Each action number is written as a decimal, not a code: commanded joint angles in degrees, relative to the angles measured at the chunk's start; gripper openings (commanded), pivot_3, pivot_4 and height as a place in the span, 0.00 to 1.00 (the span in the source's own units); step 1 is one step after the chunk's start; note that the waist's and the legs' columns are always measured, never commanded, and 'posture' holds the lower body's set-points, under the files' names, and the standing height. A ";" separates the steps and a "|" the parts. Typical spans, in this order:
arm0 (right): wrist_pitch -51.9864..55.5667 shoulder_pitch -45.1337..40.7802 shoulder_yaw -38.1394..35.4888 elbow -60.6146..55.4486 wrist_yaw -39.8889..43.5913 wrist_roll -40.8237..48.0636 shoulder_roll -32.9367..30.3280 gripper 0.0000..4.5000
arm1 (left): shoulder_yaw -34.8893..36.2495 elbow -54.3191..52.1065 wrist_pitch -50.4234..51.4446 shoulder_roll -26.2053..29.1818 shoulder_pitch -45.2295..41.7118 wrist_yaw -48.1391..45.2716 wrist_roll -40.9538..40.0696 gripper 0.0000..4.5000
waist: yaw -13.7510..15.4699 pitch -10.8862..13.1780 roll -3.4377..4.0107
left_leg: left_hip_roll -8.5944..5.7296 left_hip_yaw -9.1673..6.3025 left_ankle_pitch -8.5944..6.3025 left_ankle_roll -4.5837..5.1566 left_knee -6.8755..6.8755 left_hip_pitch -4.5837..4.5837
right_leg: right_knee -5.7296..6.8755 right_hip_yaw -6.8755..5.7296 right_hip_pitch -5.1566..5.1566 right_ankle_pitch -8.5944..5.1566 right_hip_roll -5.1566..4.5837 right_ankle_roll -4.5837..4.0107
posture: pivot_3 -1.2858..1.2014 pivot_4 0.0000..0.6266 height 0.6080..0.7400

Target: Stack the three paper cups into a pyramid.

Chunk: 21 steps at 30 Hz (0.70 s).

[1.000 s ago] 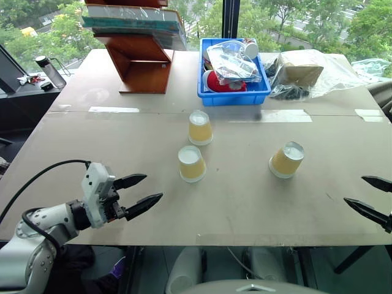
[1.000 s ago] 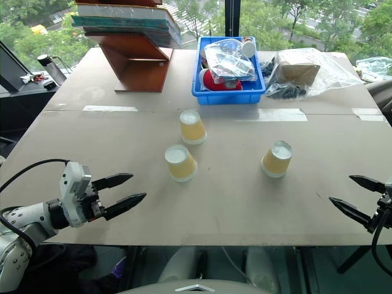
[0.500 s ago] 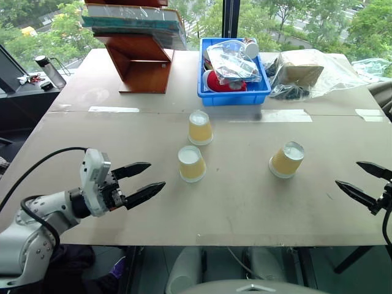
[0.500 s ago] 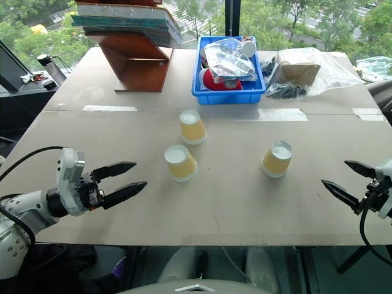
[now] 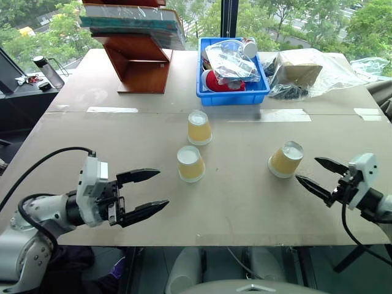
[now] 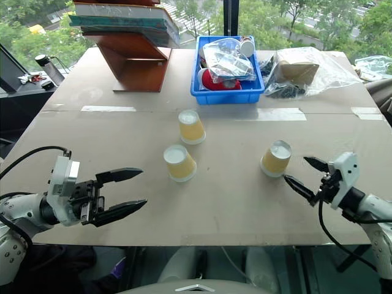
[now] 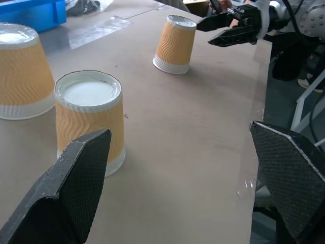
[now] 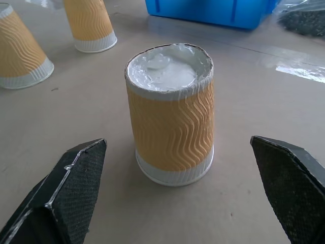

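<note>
Three paper cups stand upside down and apart on the tabletop, none stacked. The right cup [image 5: 285,160] sits toward the right edge, just beside the right gripper [image 5: 313,176], whose two black fingers are spread wide with nothing between them; their tips point at the cup from its right without touching it. In the right wrist view this cup stands centred between the fingers. The middle cup [image 5: 190,163] stands near the table's centre, with the far cup [image 5: 199,127] just behind it toward the blue bin [image 5: 232,93] at the far edge. The left gripper [image 5: 149,192] hovers near the front edge, fingers likewise spread wide and empty, pointing toward the middle cup and well apart from it.

Against the frames of a second ago: the right gripper has come in from the right edge to the right cup. The left gripper has stayed at about the same place and opened its fingers wider. All three cups lie unchanged.
</note>
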 commanded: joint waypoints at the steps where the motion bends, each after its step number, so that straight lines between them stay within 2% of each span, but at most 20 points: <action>1: -2.02 -1.54 0.76 0.39 -1.70 -1.63 0.75 1.00 | 1.82 -1.27 -1.18 0.51 1.65 -1.96 -0.92 0.99 | -0.02 0.00 0.00 | 0.00 0.00 0.00 0.00 0.00 -0.01 | 0.00 0.00 0.00 0.00 0.00 0.00 | 0.52 0.24 1.00; 7: -4.42 -4.73 1.92 4.64 -1.50 -3.02 1.60 1.00 | 2.92 -1.88 -4.38 0.37 2.83 -4.44 0.03 0.99 | -0.01 0.00 -0.01 | 0.00 0.03 0.00 0.00 0.01 0.00 | 0.00 0.02 0.00 0.00 0.00 0.00 | 0.52 0.24 1.00; 11: -4.63 -6.29 2.91 6.21 -0.86 -2.86 1.91 1.00 | 4.49 -1.96 -5.21 -0.60 3.12 -2.40 -0.05 0.99 | -0.05 0.00 -0.01 | 0.00 0.03 0.00 0.00 0.01 0.00 | 0.01 0.02 -0.01 0.00 0.01 0.00 | 0.52 0.24 1.00; 21: -2.07 -9.69 6.60 4.94 -1.69 -1.76 3.31 1.00 | 4.80 -2.91 -6.22 -1.25 5.00 -1.60 -0.08 0.99 | -0.09 0.00 -0.01 | 0.01 0.03 -0.01 0.01 0.01 0.00 | 0.01 0.03 -0.01 0.00 0.01 0.00 | 0.52 0.24 1.00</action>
